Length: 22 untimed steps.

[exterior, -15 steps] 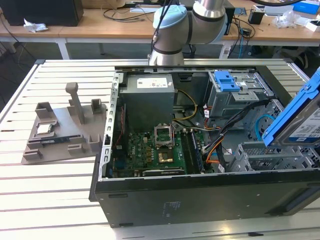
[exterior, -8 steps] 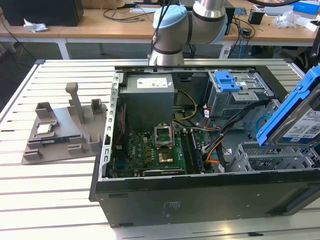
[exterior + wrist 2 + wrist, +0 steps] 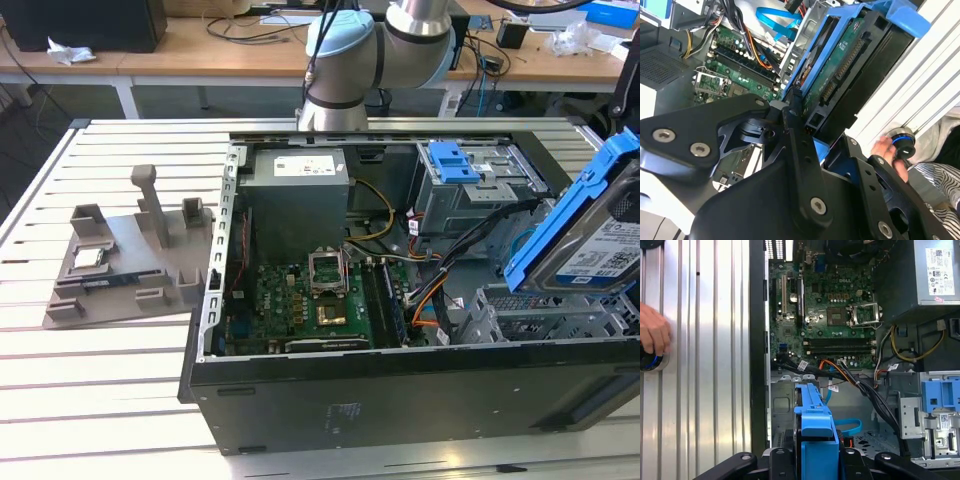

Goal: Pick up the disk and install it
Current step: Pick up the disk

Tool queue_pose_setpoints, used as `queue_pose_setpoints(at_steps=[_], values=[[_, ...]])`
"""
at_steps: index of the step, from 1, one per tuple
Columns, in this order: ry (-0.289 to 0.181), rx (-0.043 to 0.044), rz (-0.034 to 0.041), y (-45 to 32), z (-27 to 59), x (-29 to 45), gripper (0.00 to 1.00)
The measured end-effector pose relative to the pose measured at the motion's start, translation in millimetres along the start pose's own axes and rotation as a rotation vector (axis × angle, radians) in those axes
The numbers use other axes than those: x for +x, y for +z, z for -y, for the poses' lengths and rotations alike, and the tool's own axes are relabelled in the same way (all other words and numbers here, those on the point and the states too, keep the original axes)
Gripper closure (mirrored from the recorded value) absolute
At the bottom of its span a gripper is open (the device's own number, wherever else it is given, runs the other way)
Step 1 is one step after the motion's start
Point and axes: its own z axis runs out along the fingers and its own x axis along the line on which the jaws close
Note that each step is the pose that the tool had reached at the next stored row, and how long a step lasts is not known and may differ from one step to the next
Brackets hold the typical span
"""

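Note:
The disk (image 3: 585, 235), a silver drive with a blue-and-white label in a blue plastic bracket, hangs tilted above the open computer case (image 3: 400, 385), at the exterior view's right. My gripper (image 3: 822, 125) is shut on it, with black fingers (image 3: 792, 130) pressed on both sides of the bracket. The second wrist view shows the disk's green circuit board (image 3: 840, 65). In the first wrist view the blue bracket edge (image 3: 814, 425) stands between my gripper (image 3: 815, 462) fingers, over the case's metal drive bay floor (image 3: 865, 440).
The case holds a motherboard (image 3: 300, 305), a grey power supply (image 3: 297, 205), bundled cables (image 3: 860, 382) and a drive cage with a blue latch (image 3: 452, 160). A grey fixture (image 3: 130, 260) with a processor chip (image 3: 90, 257) lies on the slatted table. A person's hand (image 3: 652, 332) rests on a blue-ringed knob.

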Motion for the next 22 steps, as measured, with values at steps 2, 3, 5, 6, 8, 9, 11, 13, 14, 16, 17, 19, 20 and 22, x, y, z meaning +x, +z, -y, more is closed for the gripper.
queue_pose_setpoints(at_steps=[2,3,5,6,8,9,11,13,14,16,17,19,20,22], values=[[0.000,0.0019,0.0000,0.1,-0.2,0.0,0.63],[0.000,0.0101,0.0004,0.3,-0.3,-0.1,0.63],[-0.001,0.0387,0.0009,0.4,-0.1,0.0,0.63],[-0.002,0.0539,0.0015,0.7,0.0,0.0,0.63],[-0.002,0.0609,0.0016,0.8,0.0,0.1,0.63],[-0.002,0.0609,0.0015,0.7,0.0,0.0,0.63],[-0.002,0.0610,0.0016,0.7,0.0,0.0,0.63],[-0.002,0.0610,0.0017,0.8,0.0,0.0,0.63],[-0.002,0.0611,0.0016,0.8,-0.2,0.0,0.63],[-0.002,0.0611,0.0018,1.0,-1.8,0.1,0.63],[-0.002,0.0610,0.0017,1.0,-2.7,0.1,0.63],[-0.002,0.0611,0.0017,1.5,-6.1,0.2,0.63],[-0.002,0.0611,0.0018,1.8,-7.1,0.3,0.63],[-0.002,0.0610,0.0019,3.2,-8.8,0.4,0.63]])
